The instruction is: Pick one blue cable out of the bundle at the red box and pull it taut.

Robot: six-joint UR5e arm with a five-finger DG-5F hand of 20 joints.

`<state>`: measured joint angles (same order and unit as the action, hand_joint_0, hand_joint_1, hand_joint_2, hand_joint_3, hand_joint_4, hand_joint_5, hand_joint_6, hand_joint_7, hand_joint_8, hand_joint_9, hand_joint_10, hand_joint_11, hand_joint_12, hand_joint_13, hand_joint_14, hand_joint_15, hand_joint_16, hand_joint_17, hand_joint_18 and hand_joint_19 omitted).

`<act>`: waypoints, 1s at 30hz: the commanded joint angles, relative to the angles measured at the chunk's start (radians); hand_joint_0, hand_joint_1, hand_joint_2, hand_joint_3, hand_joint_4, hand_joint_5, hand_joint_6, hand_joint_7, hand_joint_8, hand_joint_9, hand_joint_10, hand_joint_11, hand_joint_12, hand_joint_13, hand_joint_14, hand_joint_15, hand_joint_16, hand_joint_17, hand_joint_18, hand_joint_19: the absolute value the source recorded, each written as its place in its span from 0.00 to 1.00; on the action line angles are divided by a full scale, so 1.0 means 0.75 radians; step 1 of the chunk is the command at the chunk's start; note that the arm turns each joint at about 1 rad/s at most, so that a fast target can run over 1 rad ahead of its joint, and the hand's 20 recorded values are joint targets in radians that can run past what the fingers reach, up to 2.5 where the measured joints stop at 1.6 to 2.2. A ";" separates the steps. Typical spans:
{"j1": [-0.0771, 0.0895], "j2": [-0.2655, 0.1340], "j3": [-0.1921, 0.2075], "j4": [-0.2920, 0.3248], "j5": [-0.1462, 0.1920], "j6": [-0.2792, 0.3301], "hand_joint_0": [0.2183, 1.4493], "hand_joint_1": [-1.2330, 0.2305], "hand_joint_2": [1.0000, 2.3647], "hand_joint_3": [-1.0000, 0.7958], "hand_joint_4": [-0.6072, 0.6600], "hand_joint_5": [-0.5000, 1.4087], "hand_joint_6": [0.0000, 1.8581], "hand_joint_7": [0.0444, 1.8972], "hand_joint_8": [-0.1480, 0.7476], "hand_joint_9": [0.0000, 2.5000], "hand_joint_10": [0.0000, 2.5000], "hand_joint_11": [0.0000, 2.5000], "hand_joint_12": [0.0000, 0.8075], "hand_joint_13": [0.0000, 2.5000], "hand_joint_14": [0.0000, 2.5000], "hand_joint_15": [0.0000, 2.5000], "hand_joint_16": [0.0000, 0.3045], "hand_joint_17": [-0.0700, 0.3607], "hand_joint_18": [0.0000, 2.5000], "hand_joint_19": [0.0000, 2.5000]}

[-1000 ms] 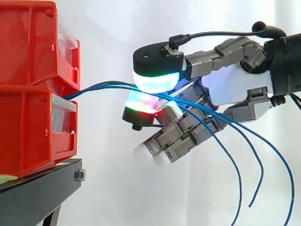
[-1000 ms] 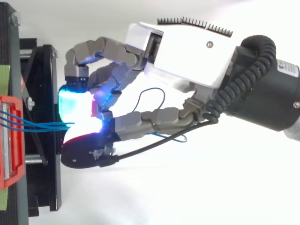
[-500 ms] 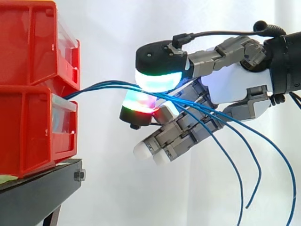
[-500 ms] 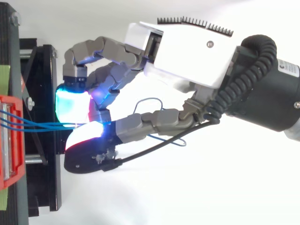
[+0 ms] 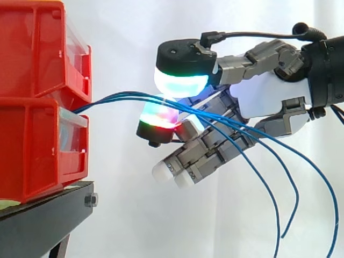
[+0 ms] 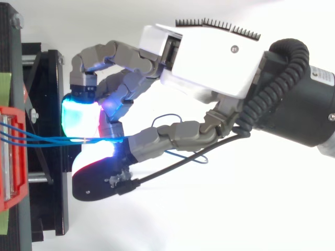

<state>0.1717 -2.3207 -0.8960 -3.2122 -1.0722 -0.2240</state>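
Cables [image 5: 121,97], all blue, trail out of the lower red bin [image 5: 32,156].

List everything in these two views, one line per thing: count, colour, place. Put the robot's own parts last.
bins: two, red, stacked at the left on the stand.
cables: a bundle of several, exact count unclear, blue. They leave the bins where the two meet, run right across the hand and droop at the right.
stand: one, black, under the bins at lower left.
green patch: at the left edge of the top view, beside the bins. What it is, is unclear.
curtain: one, white, behind everything.
hand: one, white and grey, right of the bins at the cables.
arm: one, black, coming in from the right.
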 commanded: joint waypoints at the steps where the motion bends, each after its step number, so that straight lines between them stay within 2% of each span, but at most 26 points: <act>1: 0.000 0.000 0.000 0.000 0.000 0.000 0.31 0.30 0.01 0.33 0.71 0.15 0.47 0.67 0.54 0.32 0.01 0.43 0.53 0.24 0.00 0.11 0.21 0.50 0.20 0.10; 4: 0.000 0.000 0.000 0.000 0.000 0.000 0.30 0.33 0.01 0.35 0.71 0.15 0.47 0.68 0.54 0.34 0.01 0.44 0.53 0.24 0.00 0.11 0.21 0.50 0.21 0.10; 9: 0.000 0.000 -0.002 0.000 0.000 0.000 0.31 0.32 0.01 0.40 0.71 0.15 0.47 0.69 0.54 0.34 0.01 0.44 0.54 0.24 0.00 0.11 0.21 0.50 0.21 0.10; 18: 0.000 0.000 0.000 0.000 0.000 0.000 0.32 0.29 0.01 0.42 0.70 0.15 0.47 0.68 0.53 0.34 0.01 0.44 0.54 0.24 0.00 0.11 0.21 0.50 0.21 0.09; 24: 0.000 0.000 0.000 -0.002 0.000 0.002 0.32 0.31 0.02 0.49 0.68 0.15 0.47 0.73 0.53 0.34 0.01 0.43 0.54 0.25 0.00 0.11 0.21 0.50 0.22 0.09; 30: 0.000 0.002 0.002 -0.006 0.000 0.006 0.32 0.31 0.02 0.50 0.67 0.15 0.48 0.72 0.53 0.34 0.01 0.44 0.54 0.25 0.00 0.11 0.21 0.50 0.22 0.09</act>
<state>0.1718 -2.3208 -0.8958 -3.2155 -1.0722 -0.2213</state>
